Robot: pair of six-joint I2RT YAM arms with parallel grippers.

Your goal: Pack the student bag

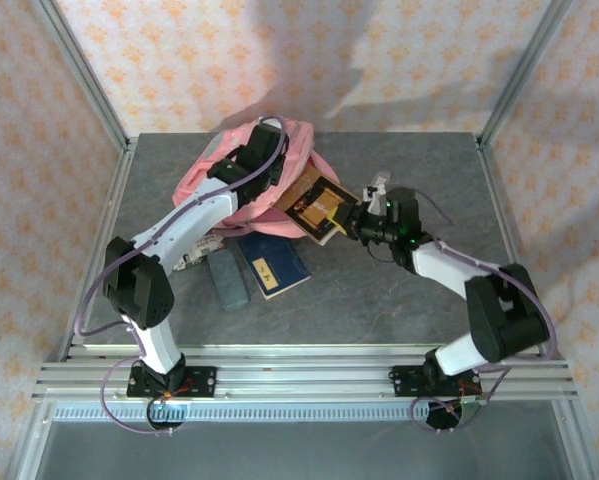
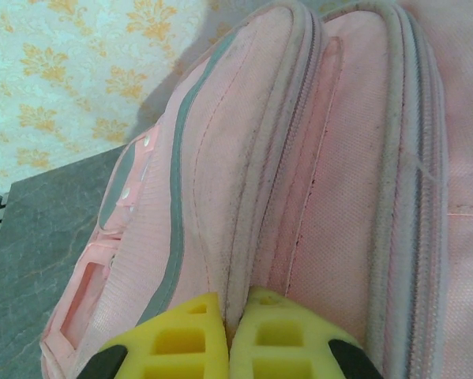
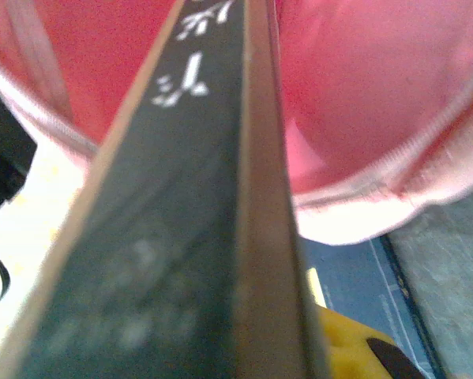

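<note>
left gripper (image 2: 230, 341) is up on the student bag (image 1: 241, 170), which sits toward the far left of the counter (image 1: 399, 290). its yellow fingers (image 2: 181, 343) are pressed together, with a ridge of pink fabric beside a zip line pinched between them. the bag lies slumped on its side, and the left wrist view shows the grey trim stripe running along it.

over to the right gripper (image 1: 352, 218): it's clamped on the near-right edge of a dark book (image 1: 317, 205) with gold print on the cover. the book is lifted off the counter and tilted, its far corner at the bag's open mouth. the right wrist view looks straight along the book's edge, white characters on it, into the pink interior, with the mouth's pale rim curving around. one yellow finger (image 3: 350, 347) shows beneath the book.

just in front of the bag a blue book (image 1: 275, 266) lies flat on the counter, with a grey-blue case (image 1: 227, 280) beside it to the left. a white printed thing (image 1: 201, 250) pokes out from under the left arm, too hidden to name.
</note>
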